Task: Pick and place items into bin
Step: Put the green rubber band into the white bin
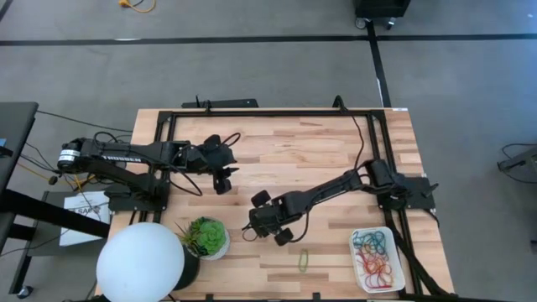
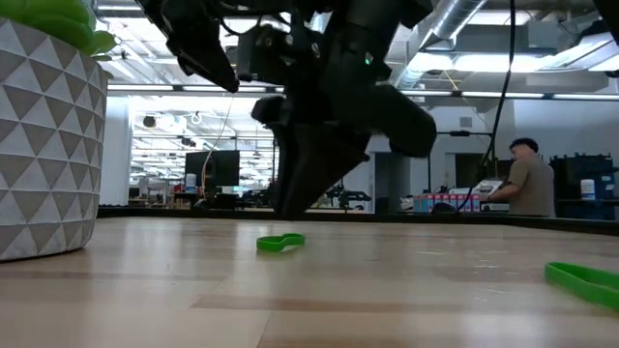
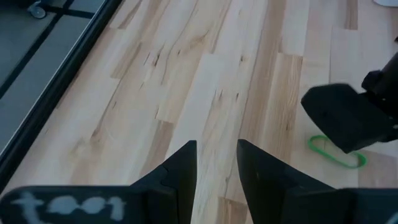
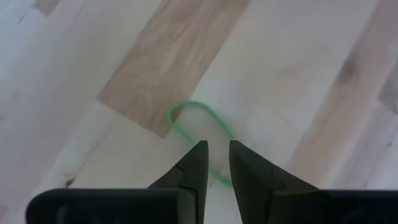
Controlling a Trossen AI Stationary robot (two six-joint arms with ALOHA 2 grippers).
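My right gripper (image 1: 254,225) (image 4: 214,152) hangs low over the table's middle, its fingers only a narrow gap apart. They point down over a green rubber-band loop (image 4: 198,112) (image 2: 280,242) (image 3: 336,154) lying flat on the wood. One finger stands on each side of the loop's near strand, and I cannot tell whether they touch it. A second green band (image 1: 304,260) (image 2: 580,278) lies nearer the front edge. The white bin (image 1: 352,260) sits at the front right and holds several coloured bands (image 1: 376,256). My left gripper (image 1: 222,181) (image 3: 217,155) waits open, left of centre.
A potted plant (image 1: 207,237) (image 2: 44,135) and a large white ball lamp (image 1: 140,260) stand at the front left, close to my right gripper. A black frame rail (image 1: 268,113) runs along the far edge. A person (image 2: 527,179) stands in the room behind.
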